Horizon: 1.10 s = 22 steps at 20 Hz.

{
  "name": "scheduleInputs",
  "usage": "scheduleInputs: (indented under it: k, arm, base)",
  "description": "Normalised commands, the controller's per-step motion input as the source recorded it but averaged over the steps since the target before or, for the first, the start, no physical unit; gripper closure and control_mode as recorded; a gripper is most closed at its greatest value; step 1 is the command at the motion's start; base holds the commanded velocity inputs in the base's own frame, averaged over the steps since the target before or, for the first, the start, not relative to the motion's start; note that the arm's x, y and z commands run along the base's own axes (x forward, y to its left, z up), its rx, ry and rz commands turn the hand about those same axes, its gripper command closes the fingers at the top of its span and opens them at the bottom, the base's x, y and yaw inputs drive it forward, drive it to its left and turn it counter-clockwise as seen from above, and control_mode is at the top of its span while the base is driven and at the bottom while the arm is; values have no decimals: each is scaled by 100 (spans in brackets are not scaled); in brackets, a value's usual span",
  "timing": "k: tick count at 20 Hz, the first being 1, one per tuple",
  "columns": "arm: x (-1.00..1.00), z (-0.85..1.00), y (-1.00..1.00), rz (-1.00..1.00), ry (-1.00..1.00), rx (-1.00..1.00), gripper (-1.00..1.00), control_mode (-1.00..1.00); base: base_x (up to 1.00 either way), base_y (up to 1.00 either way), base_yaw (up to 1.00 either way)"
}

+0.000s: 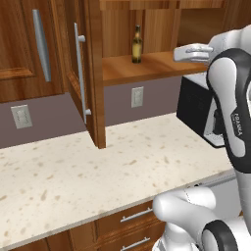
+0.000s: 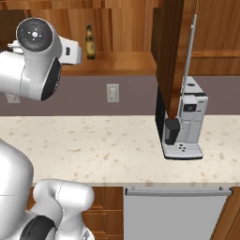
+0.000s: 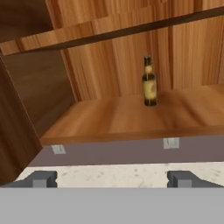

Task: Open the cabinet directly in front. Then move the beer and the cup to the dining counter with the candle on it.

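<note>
Beer [image 3: 149, 83] upright on the lower shelf [image 3: 131, 116] of the cabinet [image 1: 90, 73], door swung wide. End effector [image 3: 111, 178] spread, empty, in front of the shelf and well short of the bottle, above the worktop [image 1: 98, 171].

The cabinet [image 1: 93, 73] is reddish-brown wood with a visible vertical grain, its bar handle [image 1: 81, 73] brushed silver. On the lighter honey-toned shelf [image 3: 131, 116] stands the beer [image 3: 149, 82], dark brown glass with a pale yellowish label. The countertop [image 1: 98, 171] is beige, speckled with tan flecks. The wall [image 2: 93, 96] behind is dull grey-mauve, its outlet [image 2: 112, 93] off-white. The coffee machine [image 2: 185, 122] is black and silver-white.
</note>
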Motion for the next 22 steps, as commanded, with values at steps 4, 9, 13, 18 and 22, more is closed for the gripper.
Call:
scheduleInputs:
  k: [4,9,13,18,22]
  arm:
    - [59,1,0,0,0,0,-100,-100]
    - [60,0,0,0,0,0,-100,-100]
    - [64,-3,0,0,0,0,-100,-100]
    - [61,-7,0,0,0,0,-100,-100]
    - [49,-15,0,0,0,-2,-100,-100]
  base:
    - [0,0,0]
    - [0,0,0]
    - [0,0,0]
    - [0,0,0]
    - [0,0,0]
